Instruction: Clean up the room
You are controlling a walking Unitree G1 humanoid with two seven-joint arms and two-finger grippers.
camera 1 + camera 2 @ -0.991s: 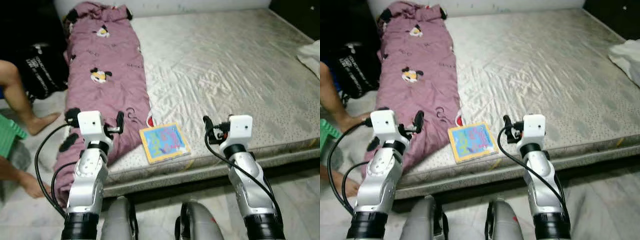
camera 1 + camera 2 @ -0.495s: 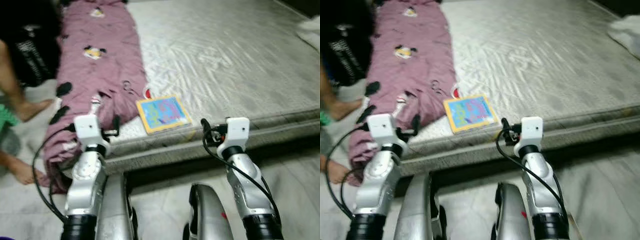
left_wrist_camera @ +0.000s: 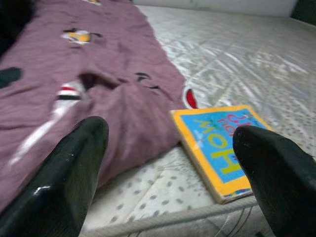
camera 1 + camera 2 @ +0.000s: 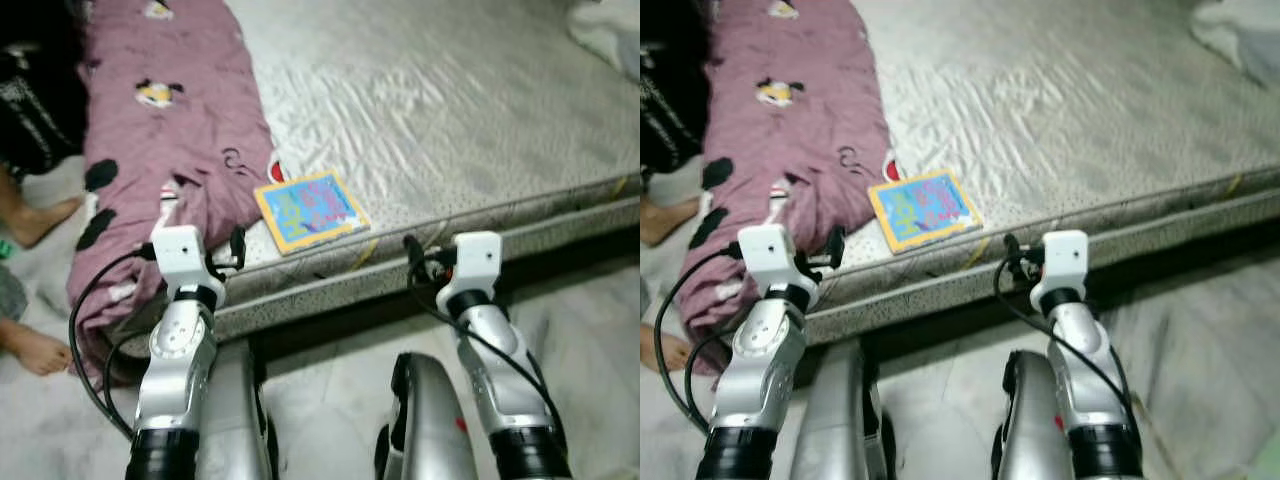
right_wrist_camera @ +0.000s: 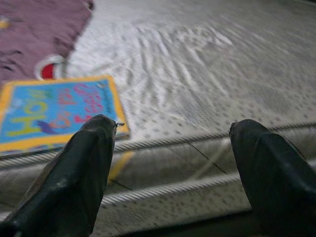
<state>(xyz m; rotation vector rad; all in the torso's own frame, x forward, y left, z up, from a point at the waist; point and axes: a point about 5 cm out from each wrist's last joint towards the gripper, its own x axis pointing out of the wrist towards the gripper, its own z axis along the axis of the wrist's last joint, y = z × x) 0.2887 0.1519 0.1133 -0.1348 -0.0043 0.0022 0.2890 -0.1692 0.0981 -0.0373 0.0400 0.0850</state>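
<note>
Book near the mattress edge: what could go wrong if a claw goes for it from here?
1. The flat, yellow-bordered blue picture book lies flush on the grey quilted mattress, so the open left claw may struggle to get a finger under it.
2. It sits close to the mattress's front edge; a push could slide it onto the floor.
3. The mauve cartoon-print blanket lies right beside the book and could snag the left claw's fingers.

We see even, soft indoor light, brightest on the pale mattress [image 4: 450, 110], where creases carry a faint sheen. Both head views are slightly smeared, and the gap under the bed lies in deep shadow. In the wrist views the black fingers [image 3: 64, 182] loom large and soft-edged.
</note>
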